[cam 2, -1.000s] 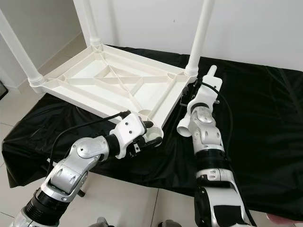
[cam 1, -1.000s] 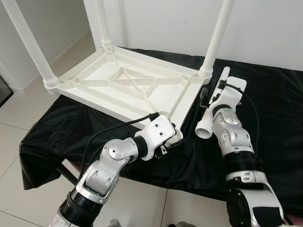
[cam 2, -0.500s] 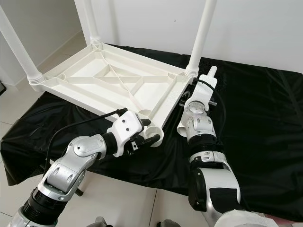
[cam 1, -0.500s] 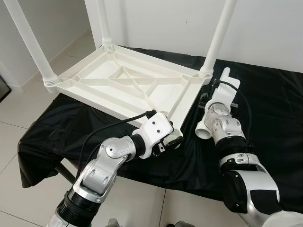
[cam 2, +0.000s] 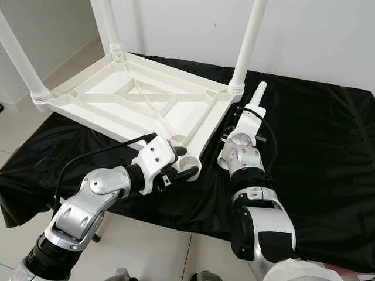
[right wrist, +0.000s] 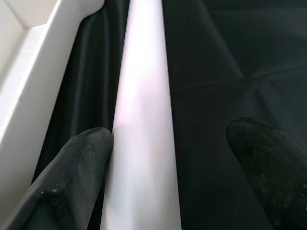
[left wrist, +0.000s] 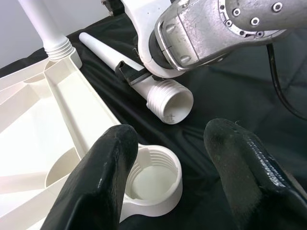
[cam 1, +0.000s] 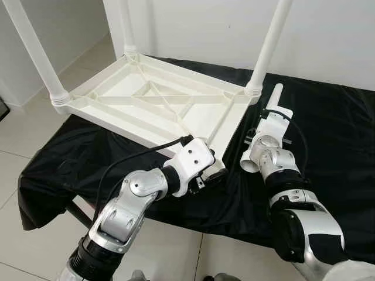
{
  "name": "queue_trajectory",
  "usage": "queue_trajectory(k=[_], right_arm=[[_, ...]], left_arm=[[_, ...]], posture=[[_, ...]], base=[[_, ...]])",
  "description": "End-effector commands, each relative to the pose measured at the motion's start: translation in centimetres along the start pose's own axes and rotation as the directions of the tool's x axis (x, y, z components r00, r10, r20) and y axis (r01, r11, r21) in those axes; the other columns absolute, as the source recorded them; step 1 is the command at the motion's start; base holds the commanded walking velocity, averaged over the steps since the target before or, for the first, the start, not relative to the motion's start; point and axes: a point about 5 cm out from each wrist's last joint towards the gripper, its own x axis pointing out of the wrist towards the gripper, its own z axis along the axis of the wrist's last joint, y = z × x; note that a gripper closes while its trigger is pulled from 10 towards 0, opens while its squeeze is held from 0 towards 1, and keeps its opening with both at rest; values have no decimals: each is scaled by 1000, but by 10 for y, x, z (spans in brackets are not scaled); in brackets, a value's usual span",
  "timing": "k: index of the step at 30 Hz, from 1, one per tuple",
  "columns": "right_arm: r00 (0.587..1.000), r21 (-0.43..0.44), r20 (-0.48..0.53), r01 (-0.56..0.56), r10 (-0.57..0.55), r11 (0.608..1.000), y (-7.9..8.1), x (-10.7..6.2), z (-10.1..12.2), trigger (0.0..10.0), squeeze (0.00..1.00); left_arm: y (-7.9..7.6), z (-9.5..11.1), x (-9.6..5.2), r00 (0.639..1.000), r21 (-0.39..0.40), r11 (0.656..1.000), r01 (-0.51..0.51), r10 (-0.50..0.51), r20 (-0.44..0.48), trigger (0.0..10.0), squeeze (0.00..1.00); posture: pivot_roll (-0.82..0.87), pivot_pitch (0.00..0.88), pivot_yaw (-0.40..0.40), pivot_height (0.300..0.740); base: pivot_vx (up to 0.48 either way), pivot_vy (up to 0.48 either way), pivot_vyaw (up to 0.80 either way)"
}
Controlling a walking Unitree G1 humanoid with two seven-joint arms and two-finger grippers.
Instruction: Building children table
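Note:
A white plastic children's table point(cam 1: 152, 99) lies upside down on a black cloth. Three legs stand screwed into its corners, at the back right point(cam 1: 266, 47), the left point(cam 1: 35, 52) and the back point(cam 1: 126, 29). The near corner holds an empty threaded socket point(left wrist: 153, 179). My left gripper point(cam 1: 214, 172) is open, its fingers point(left wrist: 103, 177) straddling that socket. A loose white leg point(left wrist: 170, 100) lies on the cloth beside the table's right edge, threaded end toward me. My right gripper point(cam 2: 243, 132) is open over this leg point(right wrist: 144, 120), which runs between its fingers; one finger point(right wrist: 79, 163) touches it.
The black cloth point(cam 1: 334, 134) covers a low platform and hangs over its front edge. Tiled floor point(cam 1: 23, 129) spreads to the left and below. A white wall point(cam 1: 328, 35) rises close behind.
My right forearm has rolled and drawn in over the loose leg, which still lies on the cloth. The left gripper stays at the empty corner socket. The camera shifted slightly.

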Motion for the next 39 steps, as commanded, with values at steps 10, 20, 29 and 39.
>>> queue_trajectory(k=[10,20,29,39], right_arm=[[957,98,-288,1,28,995,7,-2,-36,10000,0],[908,153,-414,-6,70,988,12,-6,-38,10000,0],[857,154,-516,80,11,985,-2,-3,-49,314,0],[834,156,-552,127,-20,980,-6,-3,-49,0,0]], left_arm=[[-2,3,1,1000,-13,1000,-20,21,10,10000,0],[-2,4,2,999,-16,1000,-27,27,19,10000,0],[-3,6,5,999,-19,1000,-25,26,34,10000,0],[-3,6,6,999,-16,1000,-22,23,34,10000,0]], posture=[[6,28,-46,740],[3,17,-51,740],[-6,5,-55,740],[-4,6,-54,740]], base=[[0,0,0],[0,0,0],[0,0,0],[0,0,0]])
